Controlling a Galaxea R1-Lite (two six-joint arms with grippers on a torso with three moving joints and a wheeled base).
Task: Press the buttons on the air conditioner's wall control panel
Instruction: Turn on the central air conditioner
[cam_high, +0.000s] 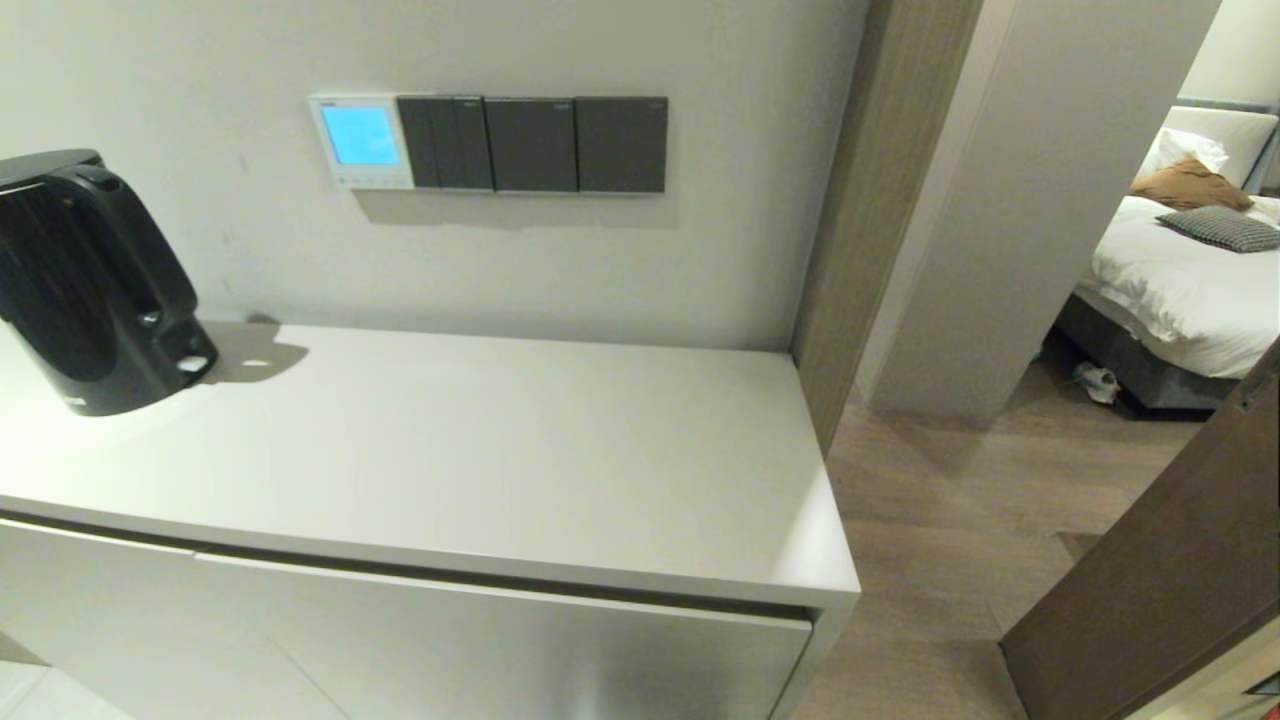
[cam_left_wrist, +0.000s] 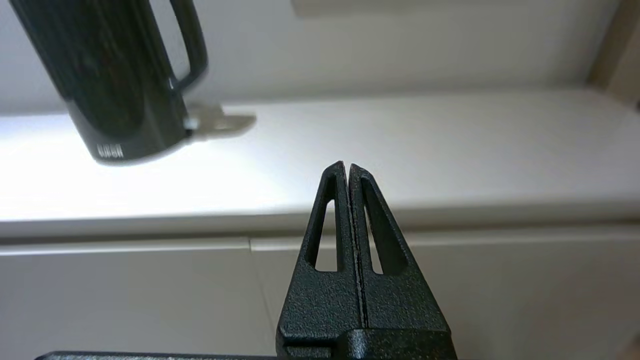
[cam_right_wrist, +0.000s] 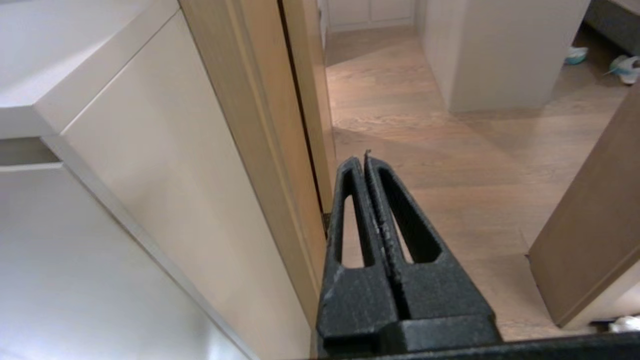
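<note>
A white square air conditioner control panel with a lit pale blue screen (cam_high: 361, 141) is seen mounted on the off-white wall, above the back edge of the pale grey flat-topped counter (cam_high: 500, 450). A row of small buttons runs along the panel's lower edge, below the screen. Touching the panel's side that faces the doorway, a row of three dark grey rectangular wall switch plates (cam_high: 532, 144) is mounted at the same height. No arm is seen near the panel in the head view.

A glossy black plastic electric kettle with a loop handle (cam_high: 85, 280) stands on the counter, below the panel and off to the side away from the switch plates; it is well apart from the panel.

The left gripper (cam_left_wrist: 348, 167) is held low in front of the counter's front edge, below the panel, with its black jaws pressed together and nothing between them. The kettle (cam_left_wrist: 112, 80) is seen beyond it on the counter top.

The right gripper (cam_right_wrist: 364, 159) is held beside the counter's end panel, beyond the switch plates' side, over the light brown wooden plank floor (cam_right_wrist: 450, 165). Its jaws are likewise closed on nothing.

Through the doorway past the counter, a bed with white linen (cam_high: 1180, 290) is seen.
</note>
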